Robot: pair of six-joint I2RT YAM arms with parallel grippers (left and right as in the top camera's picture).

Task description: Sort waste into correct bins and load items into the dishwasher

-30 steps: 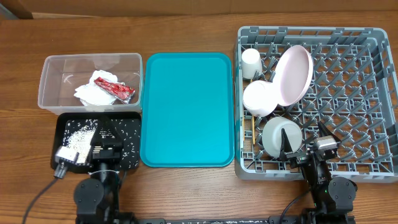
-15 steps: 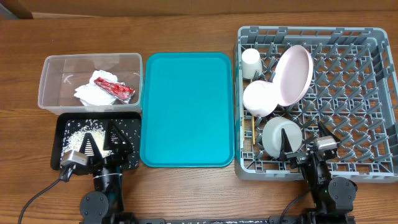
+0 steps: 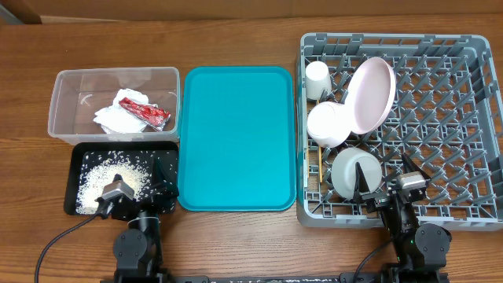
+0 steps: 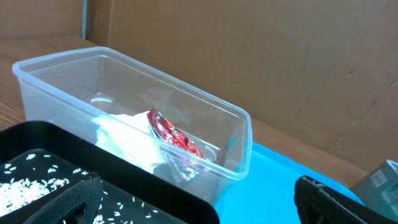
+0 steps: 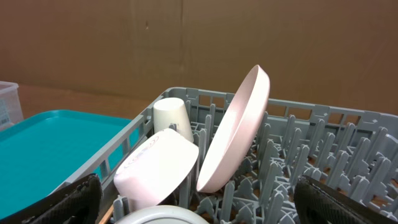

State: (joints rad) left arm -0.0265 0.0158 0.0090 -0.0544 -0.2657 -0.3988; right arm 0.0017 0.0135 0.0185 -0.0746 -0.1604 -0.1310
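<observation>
The clear tub at back left holds the red wrapper and white tissue; both show in the left wrist view, wrapper. The black tray in front of it holds rice grains. The grey rack on the right holds the pink plate, a white bowl, the white cup, a pale bowl and a chopstick. My left gripper is open and empty over the tray's front edge. My right gripper is open and empty at the rack's front edge.
A large teal tray lies between the bins and the rack. Wooden table all round. A cable trails from the left arm at the front left.
My left gripper has swung right and back toward the front edge of the black tray, uncovering the heap of rice. The right arm has not moved.
</observation>
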